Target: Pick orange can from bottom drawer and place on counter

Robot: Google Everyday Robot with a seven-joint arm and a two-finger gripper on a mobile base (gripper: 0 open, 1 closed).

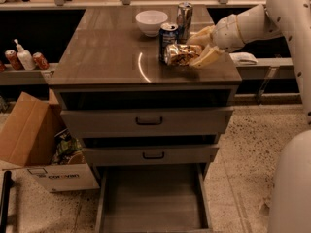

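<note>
On the glossy grey-brown rectangular table (107,47), setting down the small amber-orange drink can (177,54).
Leaving the wide grey bottom drawer (150,198) pulled out below with nothing showing inside; reaching in from the right with the pale two-finger tool (201,46), clasping the can's right end, laying it sideways just beside the upright blue can (168,38), seemingly low enough for a safe release.

Three cans share the counter (107,52): one orange can (179,55), one blue can (168,40) and one silver can (184,14), alongside a single white bowl (151,22). One gripper (195,50) reaches over the counter's right side at the orange can. Below the counter are three drawers, the bottom drawer (150,203) open. Left of the counter: two red cans (11,59), one pump bottle (24,57), one cardboard box (29,135).
</note>
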